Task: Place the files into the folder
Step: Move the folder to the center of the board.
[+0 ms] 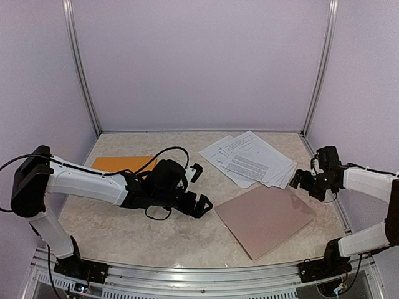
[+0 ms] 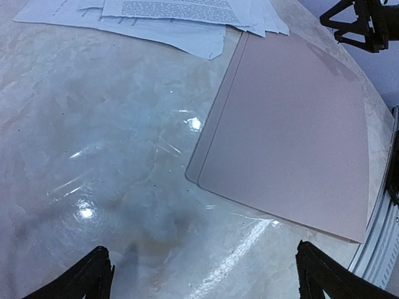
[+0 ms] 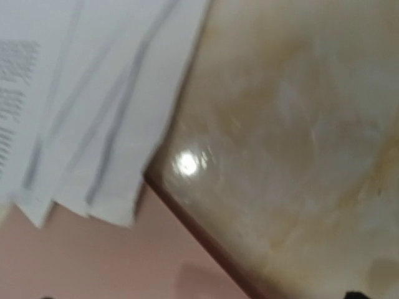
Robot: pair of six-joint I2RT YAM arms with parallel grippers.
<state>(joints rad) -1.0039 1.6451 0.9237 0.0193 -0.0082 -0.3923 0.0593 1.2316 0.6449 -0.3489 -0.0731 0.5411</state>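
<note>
Where writing shows: only on the files point(image 1: 249, 161), as blocks of small black print, too small in the overhead view and too blurred in the right wrist view to read; no brand or label can be made out anywhere.
Files, look: thin white sheets, fanned loosely so that their edges and corners stick out at different angles.
Files, place: flat on the table point(image 1: 143, 230) at the right rear, well apart from both arm bases; their near corners lap over the far edge of the folder point(image 1: 265, 218).
Folder: pale pink, flat on the table at the right front, turned corner-on to the arms; a narrow fold strip runs along its left edge in the left wrist view point(image 2: 287, 143).
Left gripper point(image 1: 201, 189): jaws spread wide with nothing between them, low over bare table left of the folder and pointing toward it.
Right gripper point(image 1: 305, 179): jaws apart and holding nothing, just beside the right edge of the files and the folder's far corner.
In the way: nothing lies on top of the files and only their near corners lie on the folder.
Around: an orange sheet point(image 1: 121, 163) lies flat at the left rear, partly hidden by the left arm; a black cable point(image 1: 163, 151) loops over that arm; plain lilac walls stand behind.
Table: glossy, marbled beige with bright light spots.
</note>
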